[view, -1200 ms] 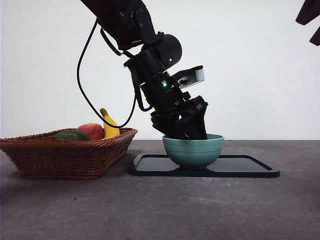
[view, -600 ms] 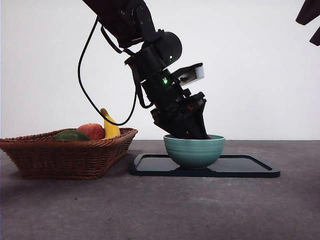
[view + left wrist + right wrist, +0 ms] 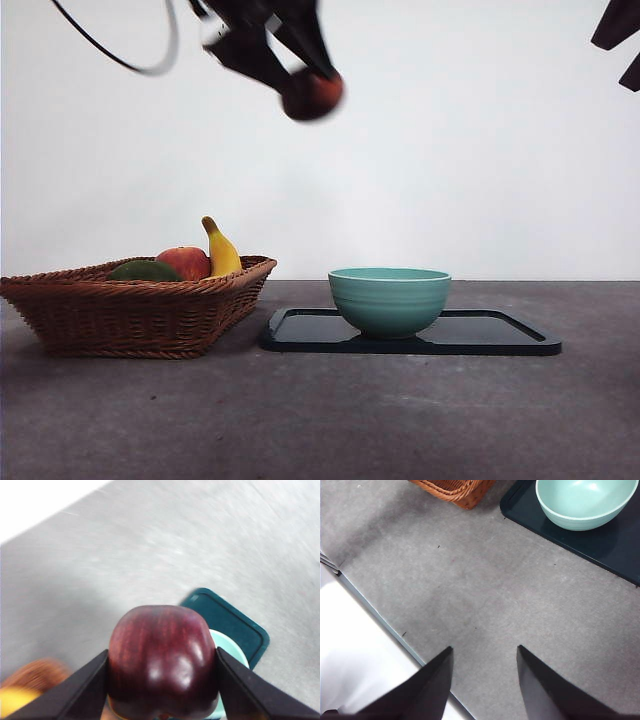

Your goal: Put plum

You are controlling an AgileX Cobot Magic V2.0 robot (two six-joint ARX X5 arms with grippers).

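The plum (image 3: 311, 94), dark maroon and glossy, hangs high in the air at the top of the front view, left of and well above the teal bowl (image 3: 389, 300). My left gripper (image 3: 297, 72) is shut on it. In the left wrist view the plum (image 3: 162, 662) fills the space between the two jaws of the left gripper (image 3: 161, 652), with the bowl (image 3: 234, 652) and dark tray (image 3: 225, 615) below it. My right gripper (image 3: 482, 652) stands open over bare table, holding nothing.
The bowl sits on a dark tray (image 3: 500, 335). A wicker basket (image 3: 130, 310) at the left holds a red apple (image 3: 183, 262), a banana (image 3: 220, 250) and a dark green fruit (image 3: 143, 270). The waiting arm's black tip (image 3: 620, 40) shows at the top right corner.
The left arm, which was reaching down into the bowl, has risen quickly up and to the left. It now holds the plum high above the table.
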